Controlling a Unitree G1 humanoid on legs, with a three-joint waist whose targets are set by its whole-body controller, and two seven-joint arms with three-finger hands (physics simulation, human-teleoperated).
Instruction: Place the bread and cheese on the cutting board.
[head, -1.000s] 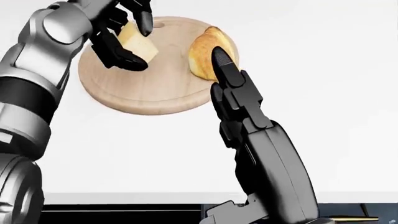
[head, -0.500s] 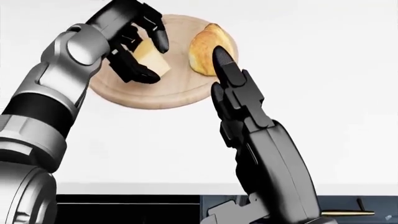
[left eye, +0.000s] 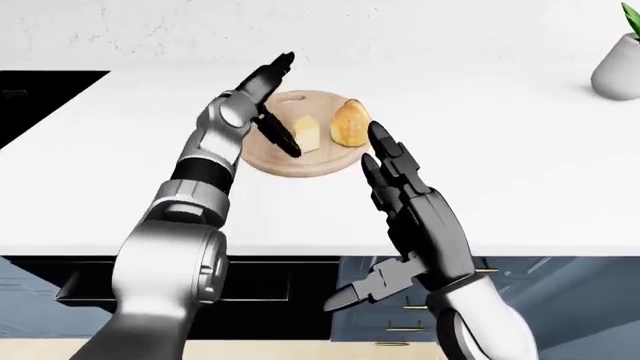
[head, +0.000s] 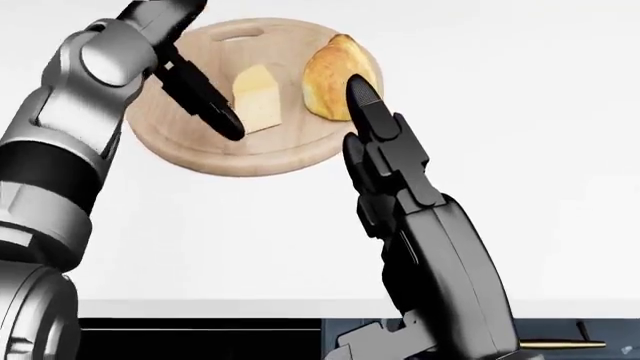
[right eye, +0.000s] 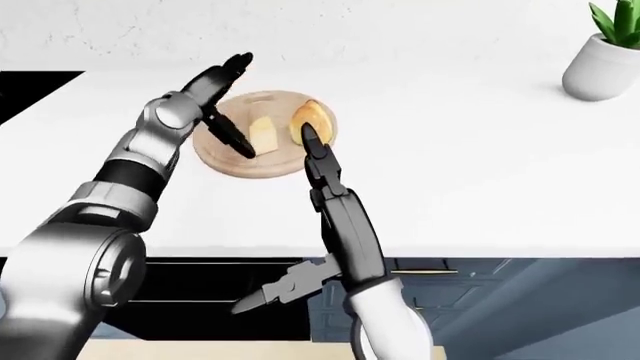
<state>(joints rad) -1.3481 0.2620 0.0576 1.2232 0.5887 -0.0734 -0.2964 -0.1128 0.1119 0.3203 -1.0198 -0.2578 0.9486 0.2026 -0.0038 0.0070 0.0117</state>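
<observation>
A round wooden cutting board (head: 215, 150) lies on the white counter. A pale yellow cheese wedge (head: 257, 99) stands on it, with a golden bread roll (head: 328, 71) to its right, also on the board. My left hand (left eye: 272, 101) is open, fingers spread, just left of the cheese and apart from it. My right hand (head: 375, 139) is open with fingers straight, held below and in front of the bread, hiding its lower edge in the head view.
The white counter (left eye: 520, 172) runs wide to the right. A potted plant in a grey pot (right eye: 603, 64) stands at the upper right. A black cooktop (left eye: 40, 94) lies at the left. Dark drawers with gold handles (left eye: 400, 307) are below the counter edge.
My left hand let go of the cheese, which now stands free on the board. The hand opened and drew back to the left. The right hand has barely moved.
</observation>
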